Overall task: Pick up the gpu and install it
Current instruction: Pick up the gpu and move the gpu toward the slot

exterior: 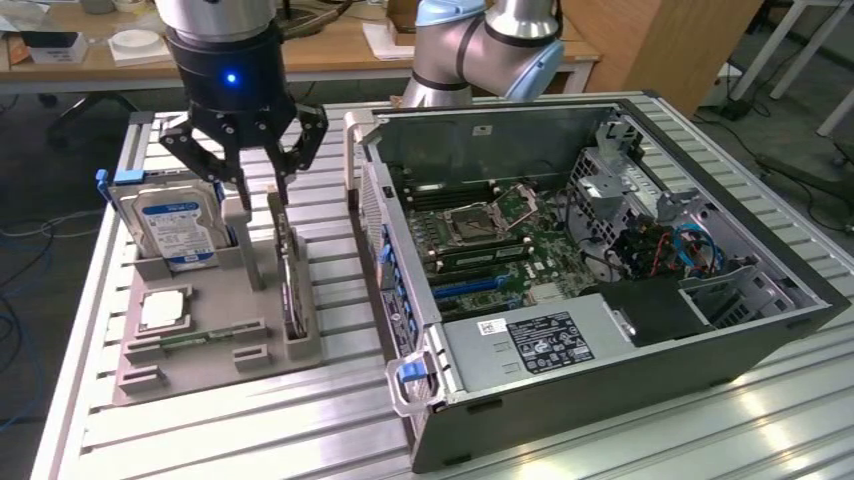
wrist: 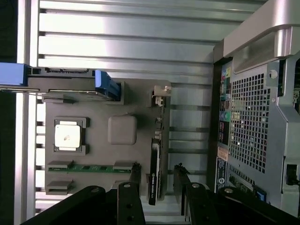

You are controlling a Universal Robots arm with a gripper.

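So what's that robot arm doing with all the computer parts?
The robot arm's gripper hangs with its jaws open right over the gpu, a card standing on edge in a grey holder next to a hard drive. It hasn't grabbed the card yet. The computer case sits open on the exterior view's right, and the card isn't in it.

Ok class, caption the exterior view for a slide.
Open gripper above the gpu upright in its tray, beside the open case.
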